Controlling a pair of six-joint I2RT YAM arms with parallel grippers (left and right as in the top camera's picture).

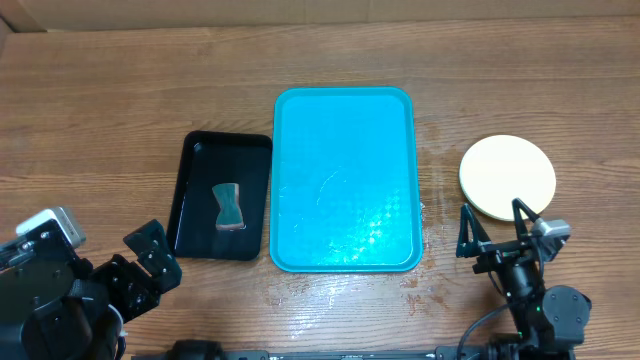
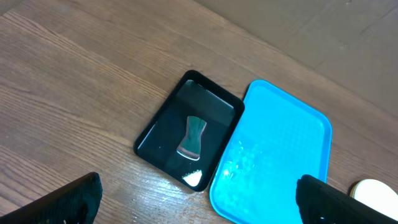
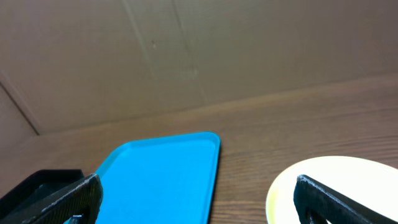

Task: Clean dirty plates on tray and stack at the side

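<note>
**Item 1: plates** [image 1: 505,165]. Round, shallow, pale yellow-green, with a matt and evenly coloured top face. They sit on the table [image 1: 100,100] to the right of the turquoise tray [image 1: 345,120], well apart from its rim. Only one disc shows from above, so the number stacked beneath it cannot be told.

**Item 2: turquoise tray.** One. It is a large rectangle with rounded corners and a raised rim, lying lengthwise at the table's centre. Its floor is glossy, with wet-looking glints toward the near end and a faint ring mark.

**Item 3: black tray** [image 1: 200,170]. One, smaller and narrower. It lies just beside the turquoise tray's left edge, roughly parallel to it. It holds one sponge [image 1: 230,205], grey-green and pinched at the waist.

**Item 4: grippers.** Two.
- The left gripper [image 1: 152,255] is at the near left corner, jaws spread wide and holding nothing.
- The right gripper [image 1: 491,206] is at the near right, fingers parted wide and holding nothing. From overhead, one fingertip overlaps the near edge of the plates. It does not touch them.

**Surface:** brown wood-grain table, with damp streaks around the turquoise tray's near and right sides.

**Surroundings:** a plain cardboard wall [image 3: 186,50] stands along the far edge of the table.
</note>
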